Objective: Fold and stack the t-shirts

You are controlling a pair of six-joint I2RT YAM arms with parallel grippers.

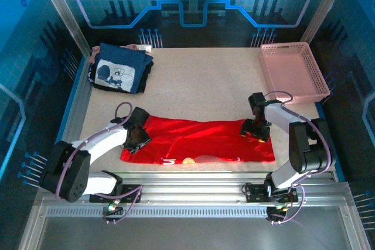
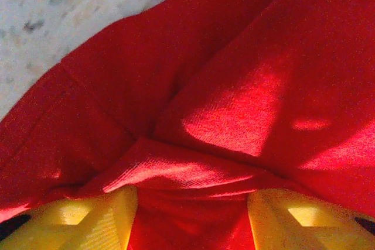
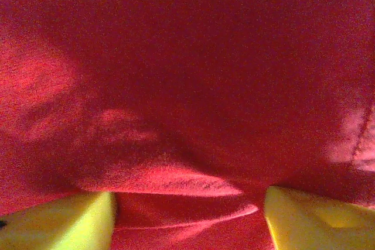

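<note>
Under both claws, seen from above, the red t-shirt (image 1: 199, 141) lies spread across the near table (image 1: 199, 80), the left claw (image 1: 139, 136) down on its left end and the right claw (image 1: 256, 130) on its right end. Beyond the left claw, well apart, the navy t-shirt (image 1: 120, 68) sits folded. Beyond the right claw stands the pink basket (image 1: 319, 83), its lattice floor showing.

Left wrist view: the left claw (image 2: 190, 203) is open, its yellow fingers (image 2: 99, 221) apart with a raised ridge of red t-shirt (image 2: 234, 86) between them, and table (image 2: 70, 4) ahead to the left.

Right wrist view: the right claw (image 3: 187, 203) is likewise open, straddling a fold of red t-shirt (image 3: 187, 57).
</note>
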